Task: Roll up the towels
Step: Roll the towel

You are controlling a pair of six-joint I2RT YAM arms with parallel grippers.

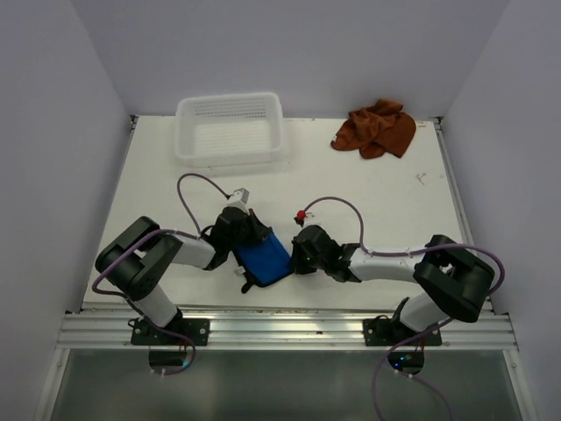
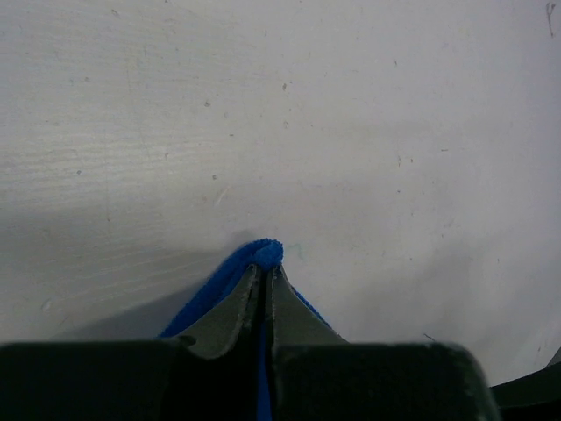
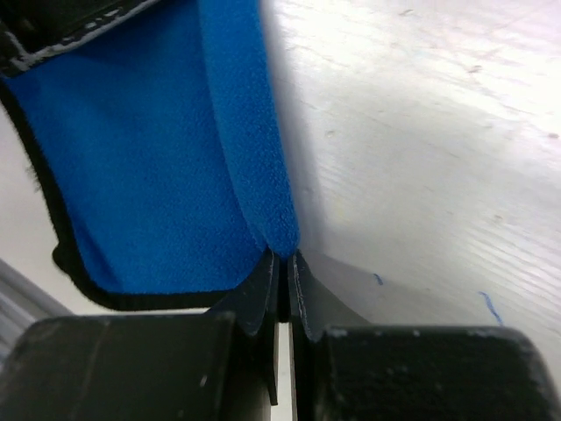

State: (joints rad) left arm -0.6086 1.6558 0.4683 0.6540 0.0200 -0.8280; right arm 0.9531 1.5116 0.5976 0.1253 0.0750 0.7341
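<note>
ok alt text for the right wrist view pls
The right gripper is shut on a fold of the blue towel, which spreads up and to the left of the picture, its dark hem showing. Bare white table fills the right side.

Soft, even light falls from above on the white table (image 1: 386,219), leaving only faint shadows under my arms (image 1: 386,263). In my left wrist view a grey shadow fills the lower left, and my left pincer (image 2: 266,270) sits black and blurred at the bottom edge. In my right wrist view the blue towel (image 3: 149,158) is soft-focused, with shadow beside it.
</note>
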